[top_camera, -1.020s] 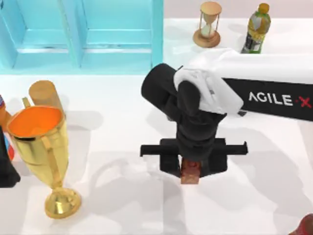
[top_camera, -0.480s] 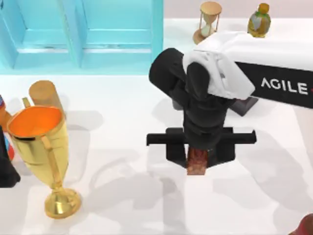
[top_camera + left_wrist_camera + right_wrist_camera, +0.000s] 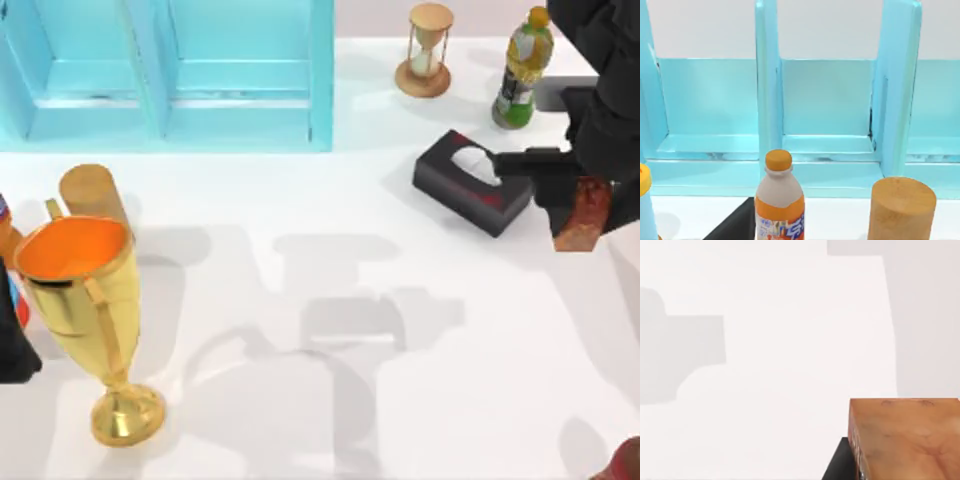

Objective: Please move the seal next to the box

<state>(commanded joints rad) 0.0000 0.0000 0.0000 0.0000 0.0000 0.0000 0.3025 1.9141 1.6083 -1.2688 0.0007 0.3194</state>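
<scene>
The reddish-brown seal [image 3: 583, 213] hangs above the table near the right edge, with my right gripper [image 3: 580, 200] shut on it. Up close in the right wrist view, the seal [image 3: 905, 437] shows as a marbled orange-brown block over bare white table. The black tissue box [image 3: 472, 183] lies just left of the seal, white tissue in its top slot, a short gap between them. My left arm is parked at the far left; its wrist view faces the cabinet.
A large light-blue cabinet [image 3: 170, 70] fills the back left. An hourglass [image 3: 427, 50] and a green bottle [image 3: 524, 70] stand at the back right. A gold trophy [image 3: 85, 300] and a wooden cylinder [image 3: 90, 192] stand at the left, beside an orange-capped bottle [image 3: 780, 205].
My right arm has carried the seal from the table's middle up and to the right, uncovering the tissue box. The seal now hangs just right of the box.
</scene>
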